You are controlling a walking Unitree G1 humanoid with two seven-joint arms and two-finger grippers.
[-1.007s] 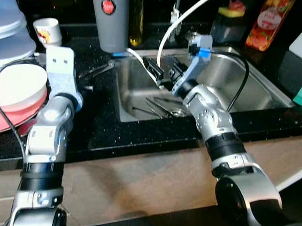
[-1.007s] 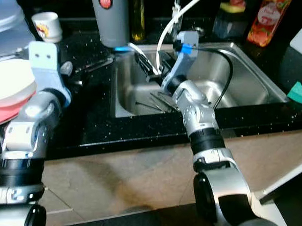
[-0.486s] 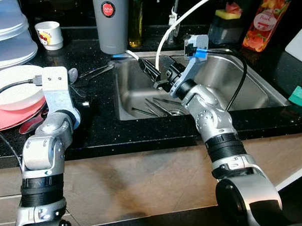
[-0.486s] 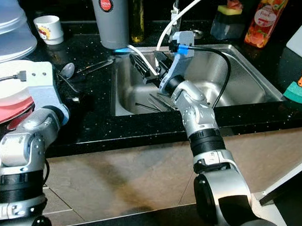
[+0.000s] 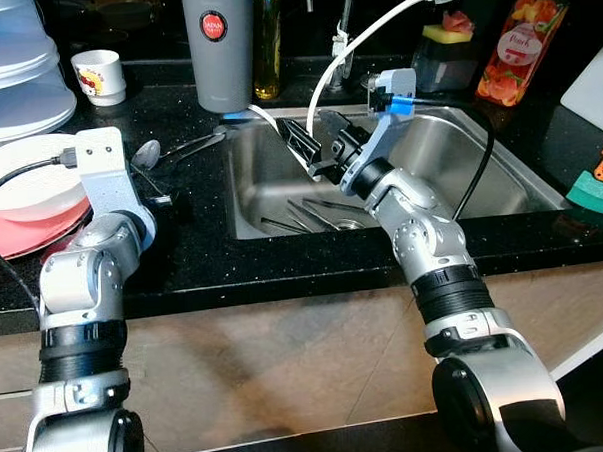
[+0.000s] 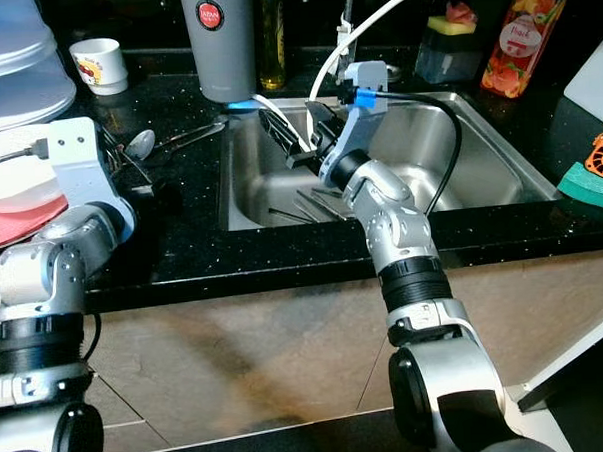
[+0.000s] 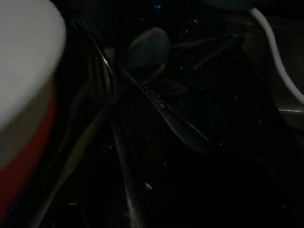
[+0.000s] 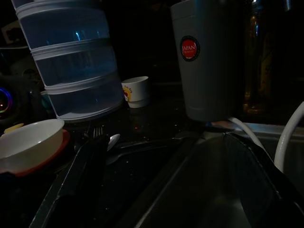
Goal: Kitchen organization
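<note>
Black speckled bench (image 5: 203, 260) carried loose cutlery (image 5: 183, 144) at upper left, just ahead of the left hand (image 6: 113, 159), its grip unreadable. Right hand (image 5: 313, 145) hovered open over the sink (image 5: 499, 167), seemingly empty.

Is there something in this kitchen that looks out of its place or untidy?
Yes. Loose cutlery lies scattered on the sink bottom, and a spoon with other utensils lies on the black counter beside the plates.
</note>
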